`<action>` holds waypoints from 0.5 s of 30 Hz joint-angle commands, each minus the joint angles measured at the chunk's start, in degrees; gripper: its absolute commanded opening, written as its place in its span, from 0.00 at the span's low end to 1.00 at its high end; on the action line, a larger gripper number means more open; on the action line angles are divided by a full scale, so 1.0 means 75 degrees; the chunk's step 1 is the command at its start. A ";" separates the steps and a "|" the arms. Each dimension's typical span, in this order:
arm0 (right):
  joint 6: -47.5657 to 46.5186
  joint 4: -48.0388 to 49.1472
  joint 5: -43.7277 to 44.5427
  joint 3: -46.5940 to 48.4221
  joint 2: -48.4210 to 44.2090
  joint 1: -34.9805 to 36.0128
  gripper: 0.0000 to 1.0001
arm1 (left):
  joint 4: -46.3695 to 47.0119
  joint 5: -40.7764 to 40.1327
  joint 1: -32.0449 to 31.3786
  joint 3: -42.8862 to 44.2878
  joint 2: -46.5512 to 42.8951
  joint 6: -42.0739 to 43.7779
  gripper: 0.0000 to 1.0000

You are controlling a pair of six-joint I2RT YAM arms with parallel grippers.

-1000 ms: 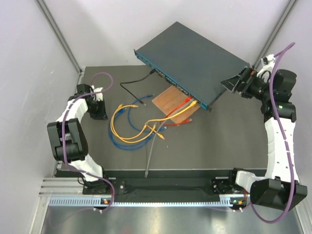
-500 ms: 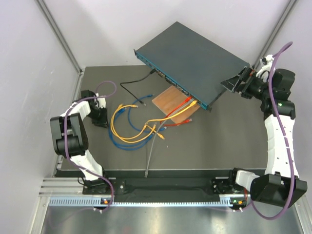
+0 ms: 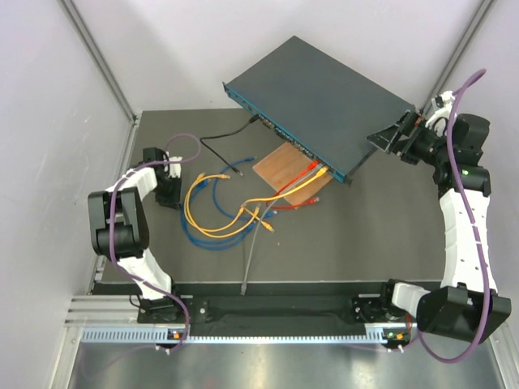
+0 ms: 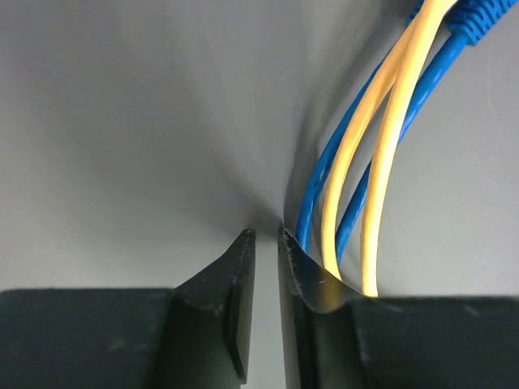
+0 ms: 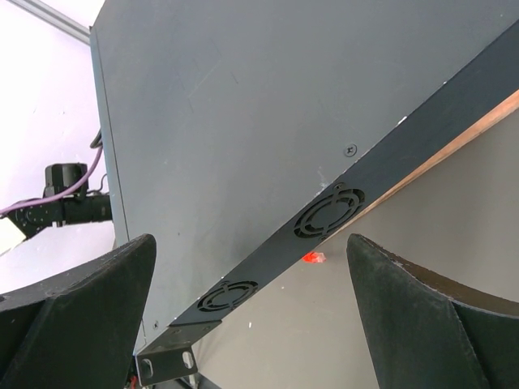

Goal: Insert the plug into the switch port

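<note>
The dark teal-grey switch (image 3: 324, 93) lies slanted at the back, its port face towards the front left. A yellow (image 3: 321, 171) and a red cable (image 3: 310, 165) and a black cable (image 3: 253, 120) sit in its ports. Loose yellow (image 3: 195, 203) and blue cables (image 3: 199, 237) lie coiled on the mat, their plugs free. My left gripper (image 3: 170, 193) rests just left of these coils; in its wrist view the gripper (image 4: 266, 237) is shut and empty, with blue (image 4: 324, 174) and yellow cables (image 4: 365, 138) beside its right finger. My right gripper (image 3: 388, 139) is open at the switch's right end, facing its vented side (image 5: 328, 215).
A brown wooden board (image 3: 280, 172) lies under the switch's front edge. A grey cable (image 3: 251, 255) runs towards the near edge. A red plug (image 5: 314, 258) shows under the switch. Light walls close in the left, back and right.
My left gripper has lowered beside the yellow and blue coils. My right gripper has hardly moved.
</note>
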 commanded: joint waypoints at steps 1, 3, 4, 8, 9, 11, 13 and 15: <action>-0.0007 0.0278 -0.0089 0.0386 -0.0022 -0.0093 1.00 | 0.0392 -0.0629 -0.0206 -0.0179 0.0065 -0.0029 0.21; -0.0019 0.0313 -0.0113 0.0363 -0.0022 -0.0093 1.00 | 0.0450 -0.0747 -0.0253 -0.0238 -0.0029 0.0006 0.14; -0.0019 0.0325 -0.0124 0.0351 -0.0022 -0.0093 1.00 | 0.0450 -0.0852 -0.0277 -0.0262 -0.0111 0.0006 0.12; -0.0042 0.0395 -0.0171 0.0316 -0.0034 -0.0093 1.00 | 0.0357 -0.0725 -0.0277 -0.0297 -0.0416 0.0018 0.05; -0.0031 0.0418 -0.0183 0.0304 -0.0034 -0.0104 1.00 | 0.0299 -0.0597 -0.0277 -0.0297 -0.0498 0.0006 0.06; -0.0031 0.0453 -0.0218 0.0257 -0.0069 -0.0104 1.00 | 0.0100 -0.0293 -0.0289 -0.0285 -0.0674 -0.0029 0.10; -0.0042 0.0454 -0.0253 0.0257 -0.0081 -0.0128 1.00 | -0.0088 -0.0174 -0.0289 -0.0204 -0.0779 -0.0017 0.16; -0.0077 0.0442 -0.0300 0.0257 -0.0093 -0.0139 1.00 | -0.0345 -0.0150 -0.0289 -0.0133 -0.0803 0.0076 0.20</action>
